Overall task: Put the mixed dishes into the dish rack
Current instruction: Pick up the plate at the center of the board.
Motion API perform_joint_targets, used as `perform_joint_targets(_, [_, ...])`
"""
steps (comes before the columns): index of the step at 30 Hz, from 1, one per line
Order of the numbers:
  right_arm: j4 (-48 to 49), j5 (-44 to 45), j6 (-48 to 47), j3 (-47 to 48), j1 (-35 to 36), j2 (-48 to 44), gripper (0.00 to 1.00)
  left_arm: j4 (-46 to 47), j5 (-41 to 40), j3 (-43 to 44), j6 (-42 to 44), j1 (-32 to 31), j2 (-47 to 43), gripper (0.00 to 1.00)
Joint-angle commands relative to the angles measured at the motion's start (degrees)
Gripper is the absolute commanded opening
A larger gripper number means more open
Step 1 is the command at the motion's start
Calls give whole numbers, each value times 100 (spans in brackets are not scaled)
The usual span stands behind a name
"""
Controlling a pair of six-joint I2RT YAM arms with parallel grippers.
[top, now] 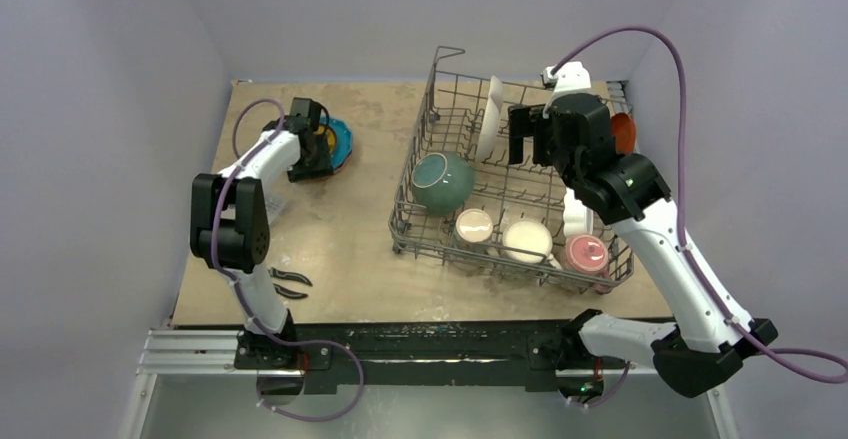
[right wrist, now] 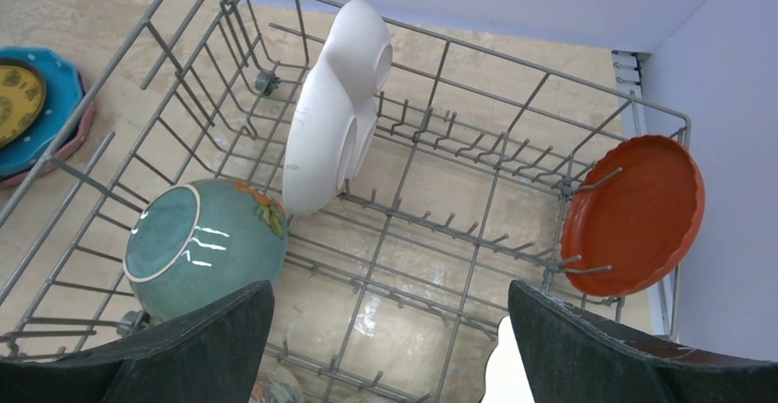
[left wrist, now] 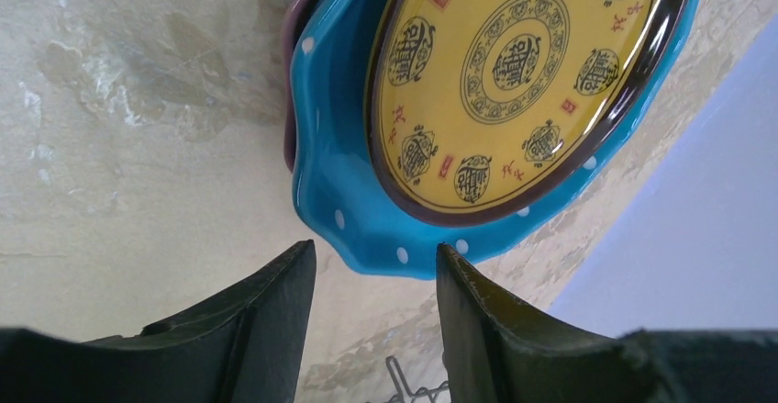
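Here, the left end effector (left wrist: 376, 251) lies low over the beige table (left wrist: 138, 146), at about 10 o'clock of it in the top view. Its two black fingers stand a moderate gap apart with nothing between them. The wavy rim of the round blue ceramic plate with the yellow patterned plate on it is just before that gap, at its 12 o'clock, not yet inside it. I judge that this low, edge-on approach is chosen because the plate lies flat and only its raised rim offers something to pinch. The plate rests on a pinkish plate (left wrist: 290, 118), of which only a thin edge shows at 9 o'clock, so a grip taken too deep could catch both.

The right end effector (right wrist: 390, 285) hangs above the large grey wire dish rack (right wrist: 514, 59), opened wide and empty, over the rack's 1 o'clock part.

In the rack, the white divided plate (right wrist: 330, 118) stands on edge between tines at 12 o'clock. The round orange plate (right wrist: 633, 215) stands upright at the wall at 2 o'clock. Placed so, the plates take little room. The teal round bowl (right wrist: 202, 247) lies tipped with its foot upward at 9 o'clock. A row of pale and reddish mugs (top: 527, 241) sits along the 6 o'clock edge. The middle tines look free, probably the slot for the blue plate.
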Motion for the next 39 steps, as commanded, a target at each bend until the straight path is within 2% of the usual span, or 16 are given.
perform_joint_targets(1, [256,-42,-281,264,-92,119,98,561,-331,-161,-191,92,74,49])
perform_joint_targets(7, [243,-101,-376,264,-176,200,98,721,-227,-173,140,117,-133,48])
perform_joint_targets(11, [293,-168,-381,204,-280,201,98,794,-247,-82,428,132,-300,54])
perform_joint_targets(14, [350,-223,-410,168,-354,222,98,786,-273,52,436,153,-234,57])
perform_joint_targets(21, [387,-168,-465,219,-414,245,98,610,-144,0,332,178,-331,56])
perform_joint_targets(25, [385,-137,-459,191,-441,228,98,315,-8,-173,525,185,-653,64])
perform_joint_targets(28, [394,-153,-441,206,-467,244,98,356,58,-318,499,183,-794,66])
perform_joint_targets(32, [383,-172,-440,221,-485,280,98,485,-25,-257,442,188,-741,62])
perform_joint_targets(35, [377,-210,-433,231,-491,318,98,511,-60,-105,375,205,-486,54])
perform_joint_targets(39, [342,-191,-431,271,-497,350,98,554,-45,-41,184,206,-191,52])
